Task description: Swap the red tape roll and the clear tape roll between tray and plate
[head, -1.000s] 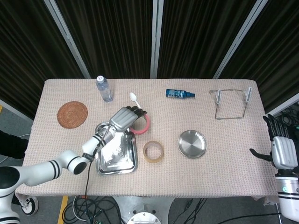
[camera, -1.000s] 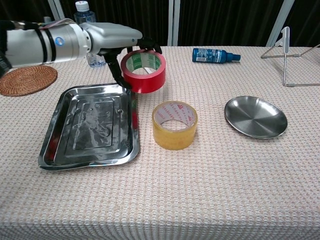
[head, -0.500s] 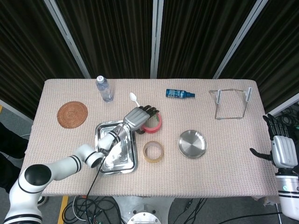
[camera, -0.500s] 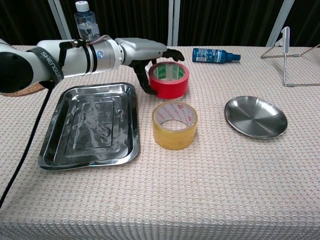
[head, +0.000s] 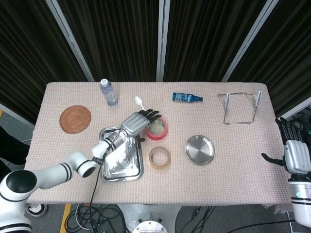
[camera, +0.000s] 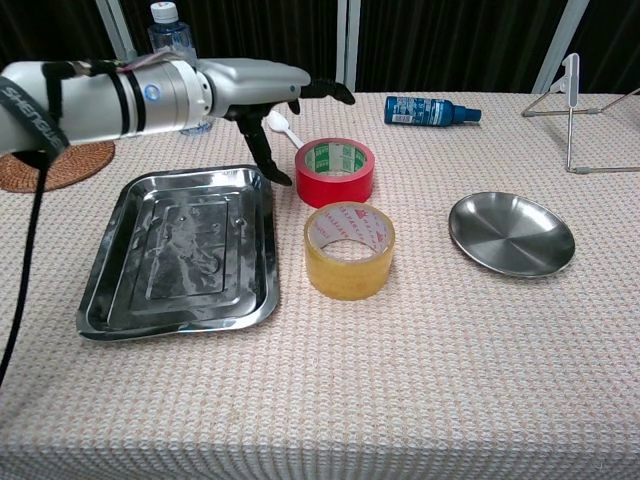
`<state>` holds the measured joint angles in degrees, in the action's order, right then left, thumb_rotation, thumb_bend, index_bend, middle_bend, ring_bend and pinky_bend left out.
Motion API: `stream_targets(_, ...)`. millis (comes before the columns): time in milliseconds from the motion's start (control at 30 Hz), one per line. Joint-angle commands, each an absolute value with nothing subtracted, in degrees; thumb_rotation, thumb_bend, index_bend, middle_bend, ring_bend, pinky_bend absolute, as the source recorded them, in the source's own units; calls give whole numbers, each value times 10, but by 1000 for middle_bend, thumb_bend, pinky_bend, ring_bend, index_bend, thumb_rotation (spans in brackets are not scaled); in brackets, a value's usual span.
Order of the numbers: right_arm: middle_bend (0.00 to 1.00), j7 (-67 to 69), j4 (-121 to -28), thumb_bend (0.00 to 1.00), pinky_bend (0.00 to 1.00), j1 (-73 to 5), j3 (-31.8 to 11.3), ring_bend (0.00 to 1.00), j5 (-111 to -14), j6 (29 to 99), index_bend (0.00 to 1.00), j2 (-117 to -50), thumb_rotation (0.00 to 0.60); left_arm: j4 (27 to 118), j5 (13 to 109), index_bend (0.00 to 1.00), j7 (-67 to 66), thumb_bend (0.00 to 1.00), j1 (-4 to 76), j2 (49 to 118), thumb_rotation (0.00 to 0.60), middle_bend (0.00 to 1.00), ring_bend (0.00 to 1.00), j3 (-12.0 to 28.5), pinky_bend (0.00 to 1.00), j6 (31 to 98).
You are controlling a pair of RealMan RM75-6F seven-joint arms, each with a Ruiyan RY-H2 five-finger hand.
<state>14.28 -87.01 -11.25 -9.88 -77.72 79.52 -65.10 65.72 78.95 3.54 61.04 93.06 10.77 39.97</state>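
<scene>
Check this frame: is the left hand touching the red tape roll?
Apart. Chest view shows the left hand open above the table, cloth visible between its thumb and the red tape roll.

red tape roll point(camera: 335, 170) flat on worktop, just behind yellowish clear tape roll point(camera: 349, 250); tray point(camera: 180, 250) and plate point(camera: 511, 233) hold nothing

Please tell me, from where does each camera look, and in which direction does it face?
Head view: sits high, looking steeply down on the whole table; shows the left hand with its arm, and the right hand beyond the table's edge.
Chest view: sits low at the near edge, facing across the table; shows only the left hand.
Shared: red tape roll, clear tape roll, tray, plate.
</scene>
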Motion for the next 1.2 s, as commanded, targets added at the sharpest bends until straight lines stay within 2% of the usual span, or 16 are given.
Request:
stream_targets(33,0,146,-866,0,0,-114,-99,0,-779,791,0,-649,600,815,772,53,-26,111,559,830,600,40,27,97,191,452)
stream_targets(133,0,149,-866,0,0,-115,-101,0,-782,790,0,-646,600,877,792,54,-52,110,546,809,600,57,28,73,189,464)
stream_targets(267,0,150,-874,0,0,-113,-103,0,-785,795,0,-638,600,899,837,54,-86,111,549,824,600,58,28,46,188,466)
stream_targets(367,0,150,-879,0,0,-110,-103,0,-784,797,0,-634,600,880,859,54,-100,111,553,854,600,58,27,40,187,477)
stream_targets(700,0,147,-880,0,0,-104,-96,0,-787,796,0,-638,600,835,891,54,-107,112,579,913,600,58,27,29,177,455)
stream_targets(1200,0,158,-865,0,0,-102,-94,0,-787,790,0,-645,600,776,878,55,-115,112,633,947,600,55,24,41,165,382)
